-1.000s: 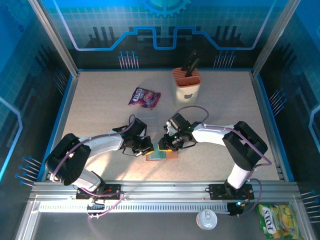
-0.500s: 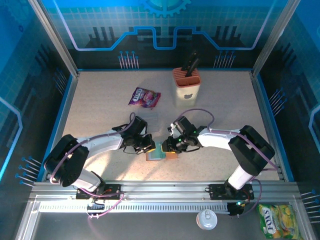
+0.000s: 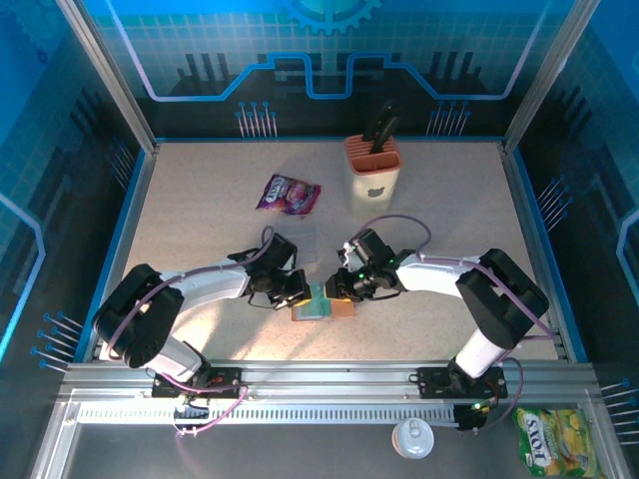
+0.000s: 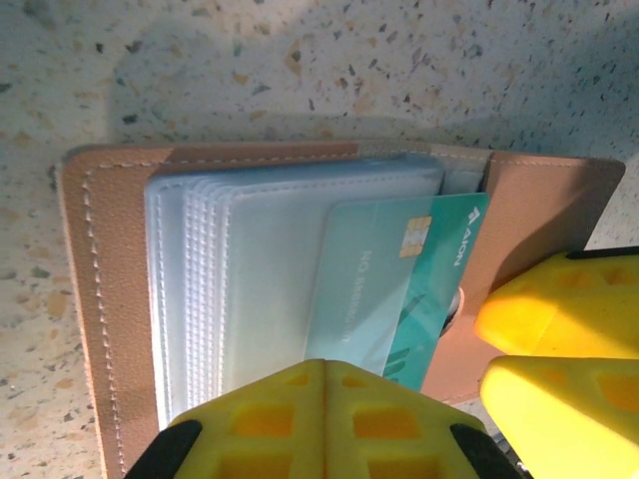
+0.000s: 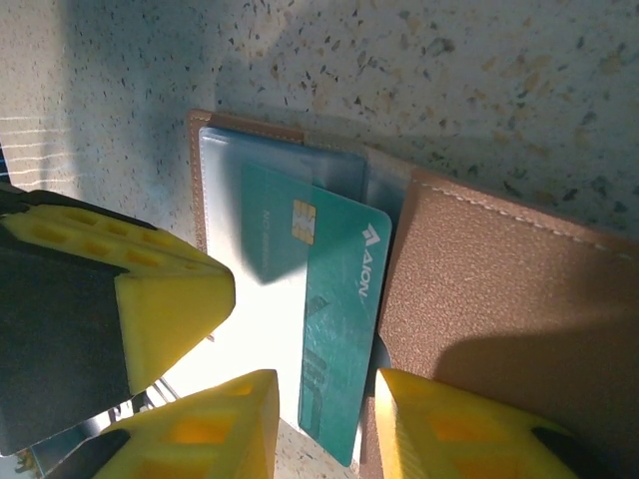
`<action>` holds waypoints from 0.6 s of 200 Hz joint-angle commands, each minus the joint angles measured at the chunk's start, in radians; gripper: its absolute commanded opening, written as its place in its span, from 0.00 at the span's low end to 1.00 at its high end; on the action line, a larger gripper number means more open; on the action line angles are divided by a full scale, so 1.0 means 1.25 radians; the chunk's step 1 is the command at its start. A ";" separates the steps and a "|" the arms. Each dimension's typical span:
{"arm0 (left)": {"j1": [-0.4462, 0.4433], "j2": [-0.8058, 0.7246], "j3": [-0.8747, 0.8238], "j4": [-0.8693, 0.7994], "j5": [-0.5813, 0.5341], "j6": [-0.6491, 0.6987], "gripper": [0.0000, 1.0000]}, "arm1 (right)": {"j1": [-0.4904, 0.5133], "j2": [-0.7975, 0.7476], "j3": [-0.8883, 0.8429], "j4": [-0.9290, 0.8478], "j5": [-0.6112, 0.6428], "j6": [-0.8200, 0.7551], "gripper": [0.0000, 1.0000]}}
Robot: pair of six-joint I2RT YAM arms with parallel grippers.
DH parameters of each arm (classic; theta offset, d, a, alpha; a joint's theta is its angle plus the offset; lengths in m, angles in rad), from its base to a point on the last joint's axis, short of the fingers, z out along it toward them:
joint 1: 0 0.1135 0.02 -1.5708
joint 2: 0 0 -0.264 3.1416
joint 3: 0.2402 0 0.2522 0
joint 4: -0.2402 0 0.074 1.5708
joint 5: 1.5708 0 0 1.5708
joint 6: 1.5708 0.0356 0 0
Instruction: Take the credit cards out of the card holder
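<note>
Spanning the whole scene, the speckled table [image 3: 200, 210] carries a beige knife block [image 3: 373, 175] at the back and a purple snack packet [image 3: 288, 194] to its left, both well apart from the work. Both arms reach inward and meet near the front centre, where the card holder [image 3: 341, 308] lies opened flat on the table. The left gripper [image 3: 293, 291] is clenched, its yellow fingers [image 4: 270, 419] pressed together with nothing between them. It sits at the near edge of the stack of clear plastic sleeves [image 4: 250, 249], apparently pinning the holder down. The right gripper [image 3: 337, 289] stands just beside it with its jaws parted, one finger [image 5: 215, 434] on each side of the protruding end of a teal credit card [image 5: 334, 299]. A sliver of gap shows on one side, so the card looks bracketed rather than clamped. That card sits askew, partly out of its sleeve, and its small gold chip [image 5: 303, 222] shows through the plastic. Whether more cards sit in the other sleeves cannot be told. The step in hand appears to be the first extraction. The next move likely calls for the right jaws to close on the card's edges and then draw it out along the sleeve, while the left holds the wallet from sliding.
</note>
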 commanded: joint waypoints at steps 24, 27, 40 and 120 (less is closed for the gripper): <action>-0.005 0.021 0.002 -0.030 -0.015 0.019 0.07 | -0.011 0.036 -0.011 0.032 -0.026 0.016 0.32; -0.004 0.022 0.002 -0.031 -0.015 0.018 0.07 | -0.010 0.038 -0.012 0.033 -0.027 0.018 0.32; -0.005 0.027 0.002 -0.033 -0.015 0.017 0.07 | -0.010 0.041 -0.012 0.041 -0.031 0.019 0.32; -0.005 0.037 0.002 -0.041 -0.015 0.017 0.07 | -0.013 0.059 -0.021 0.087 -0.065 0.039 0.28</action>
